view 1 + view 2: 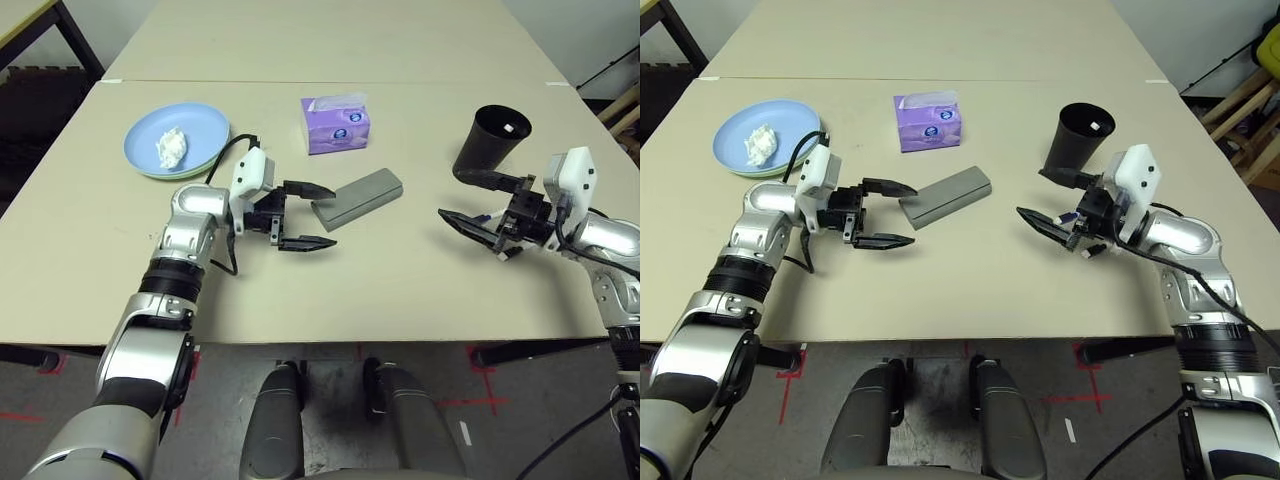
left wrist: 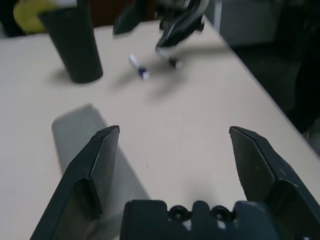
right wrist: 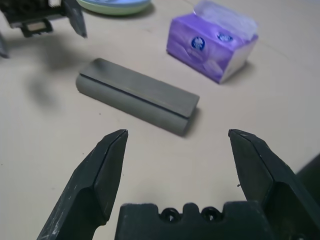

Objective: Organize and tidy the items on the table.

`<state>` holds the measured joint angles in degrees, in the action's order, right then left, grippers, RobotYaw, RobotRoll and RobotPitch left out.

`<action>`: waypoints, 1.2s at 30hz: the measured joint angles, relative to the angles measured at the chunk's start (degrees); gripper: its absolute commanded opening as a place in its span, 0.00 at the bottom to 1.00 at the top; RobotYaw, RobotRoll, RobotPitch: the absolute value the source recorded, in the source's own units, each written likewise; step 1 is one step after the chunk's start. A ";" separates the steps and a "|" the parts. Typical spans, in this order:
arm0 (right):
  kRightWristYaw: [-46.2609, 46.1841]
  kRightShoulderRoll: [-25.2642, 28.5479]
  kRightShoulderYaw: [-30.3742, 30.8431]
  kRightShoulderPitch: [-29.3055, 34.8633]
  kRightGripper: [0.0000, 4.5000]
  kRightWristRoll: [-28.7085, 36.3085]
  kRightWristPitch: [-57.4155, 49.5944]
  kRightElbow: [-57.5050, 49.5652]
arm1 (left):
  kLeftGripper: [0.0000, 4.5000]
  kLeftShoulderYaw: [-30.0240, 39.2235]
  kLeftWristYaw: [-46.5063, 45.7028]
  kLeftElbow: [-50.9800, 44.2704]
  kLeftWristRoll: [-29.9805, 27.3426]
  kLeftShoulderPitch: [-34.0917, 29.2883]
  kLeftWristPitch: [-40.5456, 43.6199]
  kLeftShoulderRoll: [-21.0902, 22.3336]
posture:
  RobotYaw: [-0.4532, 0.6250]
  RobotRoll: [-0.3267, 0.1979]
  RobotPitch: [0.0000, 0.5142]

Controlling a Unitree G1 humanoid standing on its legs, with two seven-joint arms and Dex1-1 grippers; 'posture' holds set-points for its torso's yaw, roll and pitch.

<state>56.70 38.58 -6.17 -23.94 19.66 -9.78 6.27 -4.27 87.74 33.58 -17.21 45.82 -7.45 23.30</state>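
Your left hand (image 1: 300,214) stands wide open at centre-left of the head view, fingers spread and holding nothing, with the near end of the grey oblong hard-shell glasses case (image 1: 357,198) just beside its upper finger. The case lies flat and closed near the middle of the beige matte bench (image 1: 400,290). From here the step looks like leaving the case where it lies: draw the hand straight back so no finger drags that end, then pick your next item.

Your right hand (image 1: 1052,198) at centre-right is open too and empty, fingers pointing toward the case. Beneath it, partly hidden, lies a white pen (image 2: 138,66) with a dark blue band; lower over it squarely before closing, since a thin pen rolls easily.

Counted: one glasses case; one black tapered plastic cup (image 1: 490,142) upright at upper right; one purple tissue box (image 1: 337,123) at upper centre; two stacked plates (image 1: 178,140) at upper left, light blue over pale green; one crumpled white tissue wad (image 1: 171,147) on them; one pen clearly seen, and a second cannot be told.
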 measured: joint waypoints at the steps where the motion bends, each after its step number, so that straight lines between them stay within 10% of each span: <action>1: -0.76 0.82 0.32 -0.39 1.00 -0.77 -1.72 -0.79 | 1.00 0.00 0.10 -0.70 -0.53 -0.09 0.47 -0.08 | 0.49 0.62 0.36; 17: 25.25 27.08 21.07 -15.62 1.00 -22.08 6.51 5.70 | 1.00 0.14 -0.50 -6.76 -3.48 -2.64 4.82 -0.67 | 0.50 0.62 0.36; 36: 31.61 19.60 31.26 -28.75 1.00 -39.22 40.24 27.58 | 1.00 0.25 -2.96 -7.96 -3.49 -2.76 5.41 -0.48 | 0.52 0.62 0.40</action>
<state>88.31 58.18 25.09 -52.69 -19.56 30.45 33.85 -4.02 84.78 25.62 -20.70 43.06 -2.04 22.82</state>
